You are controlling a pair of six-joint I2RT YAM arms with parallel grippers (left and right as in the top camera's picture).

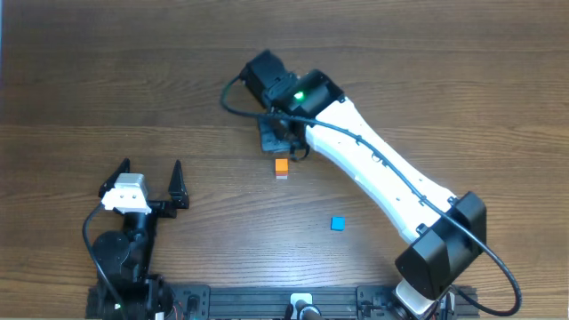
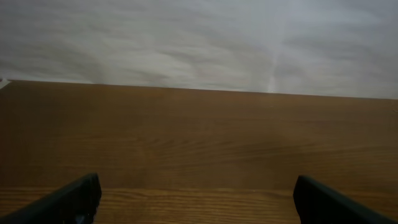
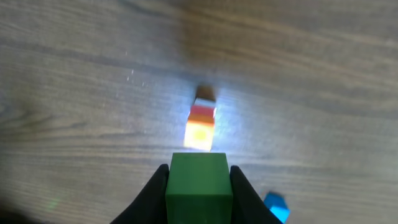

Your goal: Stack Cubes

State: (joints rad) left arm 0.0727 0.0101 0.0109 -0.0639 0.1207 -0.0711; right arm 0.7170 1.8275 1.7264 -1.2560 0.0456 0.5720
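The left gripper sits at the bench's 8 o'clock, spread wide and empty, apparently kept clear. At centre an orange cube tops a red cube. The right gripper, clamped on a green cube, hovers nearby, probably aligning. A blue cube waits at the stack's 4 o'clock.

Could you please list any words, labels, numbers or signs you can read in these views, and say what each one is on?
None: no text, number or sign can be read anywhere.
The green cube, the orange cube, the blue cube and the wooden table show plain surfaces.
The green light on the right arm is a lamp, not a sign.
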